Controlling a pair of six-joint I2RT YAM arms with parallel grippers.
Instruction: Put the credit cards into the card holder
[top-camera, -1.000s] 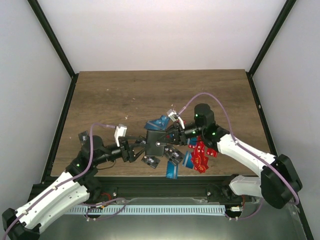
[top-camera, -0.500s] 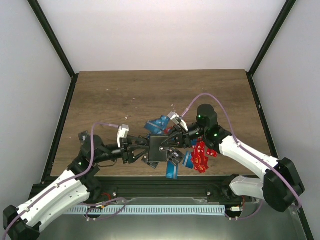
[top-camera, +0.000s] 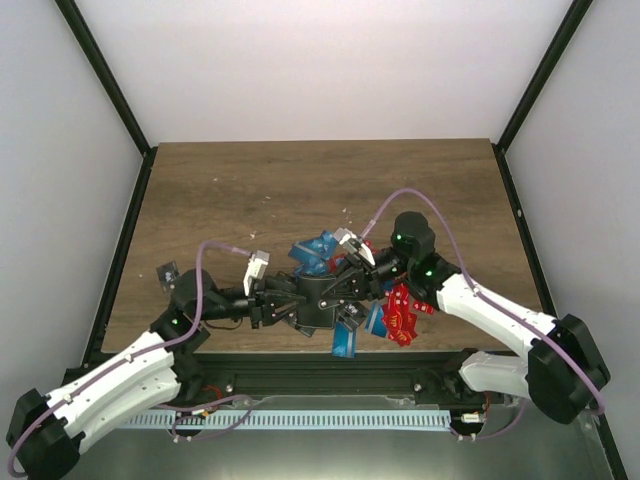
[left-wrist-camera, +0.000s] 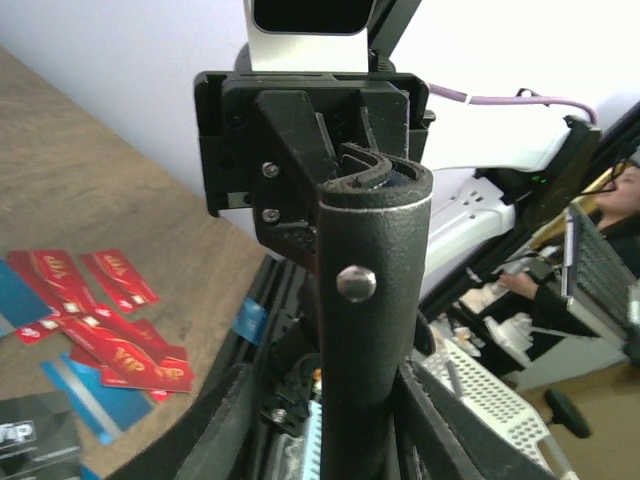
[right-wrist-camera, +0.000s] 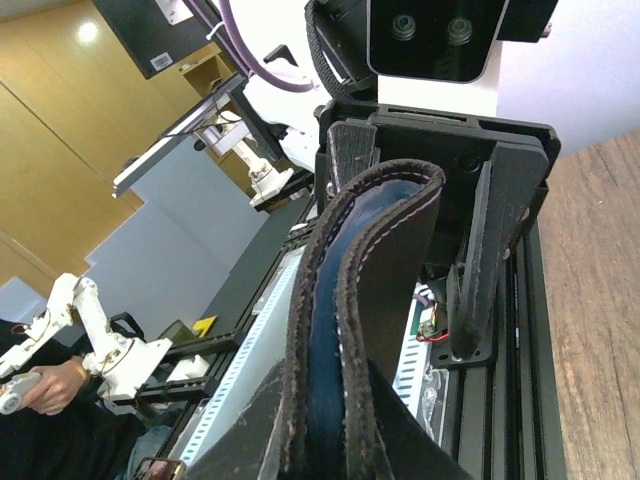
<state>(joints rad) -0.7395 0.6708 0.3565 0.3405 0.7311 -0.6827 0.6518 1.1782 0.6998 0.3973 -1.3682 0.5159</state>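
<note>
gripping black folding card holder (top-camera: 322, 296): right gripper (top-camera: 347, 284) jaws clamped on it, left gripper (top-camera: 290, 303) jaws' grip unclear; red, blue credit cards (top-camera: 400, 318) at 4 o'clock, not loaded.

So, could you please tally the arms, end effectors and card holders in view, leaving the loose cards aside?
Arms: 2, the left arm and the right arm
End effectors: 2, the left end effector and the right end effector
Card holder: 1
Total: 5
The credit cards overlap too much to count.
</note>
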